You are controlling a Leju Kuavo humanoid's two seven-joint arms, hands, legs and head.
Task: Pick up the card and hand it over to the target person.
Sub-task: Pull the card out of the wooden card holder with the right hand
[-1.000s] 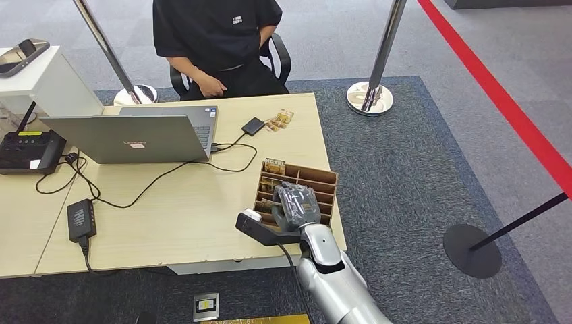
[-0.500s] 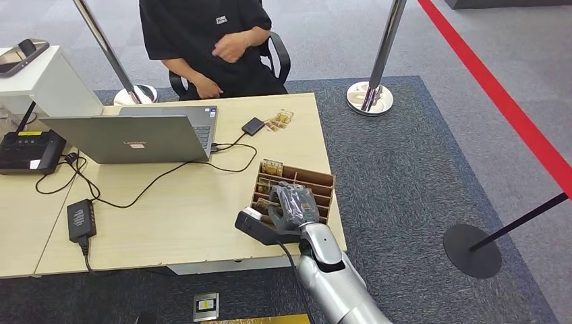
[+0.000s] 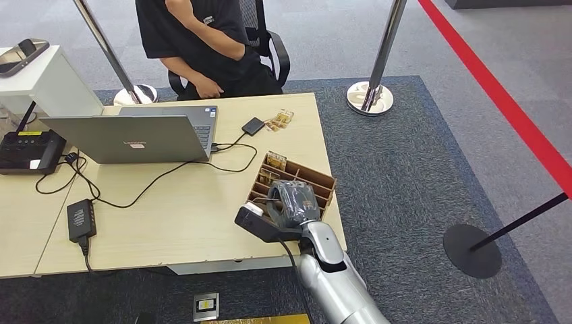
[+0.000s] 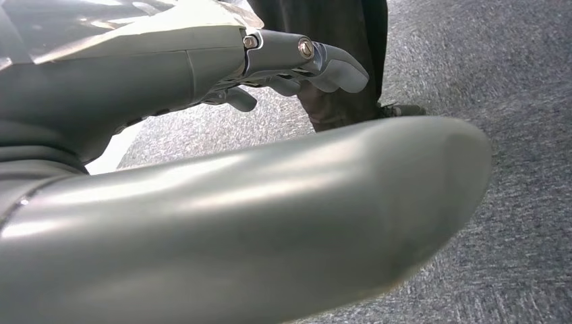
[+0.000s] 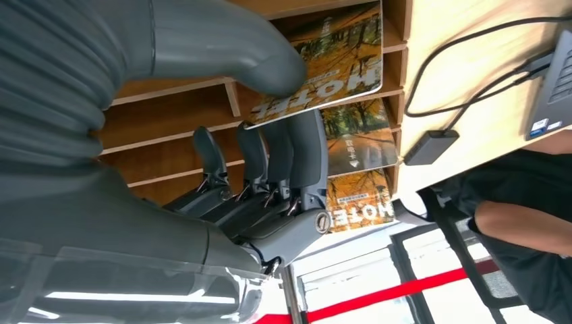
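A wooden slotted rack [image 3: 320,181] with orange hotel cards stands near the desk's front right corner. My right hand [image 3: 291,202] is down over its near end. In the right wrist view my right hand [image 5: 222,169] pinches one hotel card [image 5: 337,61] between thumb and fingers, with the card partly in its slot. More cards [image 5: 357,138] lie in the slots beyond. A person in a black shirt [image 3: 202,40] sits behind the desk's far side. My left hand [image 4: 297,57] hangs by my body over the carpet, its fingers loosely extended and holding nothing.
A grey laptop [image 3: 128,138] stands open mid-desk with black cables and a small black box [image 3: 253,125] beside it. Loose cards [image 3: 282,119] lie near the far edge. A power brick [image 3: 81,219] lies front left. Stanchion posts [image 3: 369,94] stand on the carpet to the right.
The rack has swung a little, its far end turning right as my right hand shifted on it. The seated person raised an arm and leaned toward the left.
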